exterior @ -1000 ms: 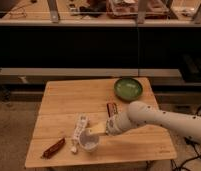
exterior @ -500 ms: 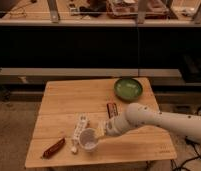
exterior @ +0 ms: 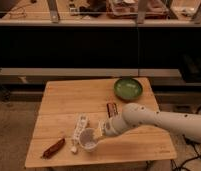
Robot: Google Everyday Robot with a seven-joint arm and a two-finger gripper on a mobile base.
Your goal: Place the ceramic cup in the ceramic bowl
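The ceramic cup (exterior: pixel 87 139), small and white, sits near the front edge of the wooden table (exterior: pixel 64 102) with its mouth tipped towards the camera. My gripper (exterior: pixel 97 133) is at the cup's right rim, at the end of the white arm (exterior: pixel 159 120) that reaches in from the right, and is part open. The ceramic bowl (exterior: pixel 128 88), green and shallow, stands at the table's back right corner, well apart from the cup and with nothing in it.
A long white power strip (exterior: pixel 79 127) lies just left of the cup. A reddish-brown packet (exterior: pixel 54 147) lies at the front left. A dark snack bar (exterior: pixel 112 108) rests between arm and bowl. A dark counter (exterior: pixel 94 45) runs behind the table.
The gripper has come down and left onto the cup's right rim and partly closed. The cup has barely shifted.
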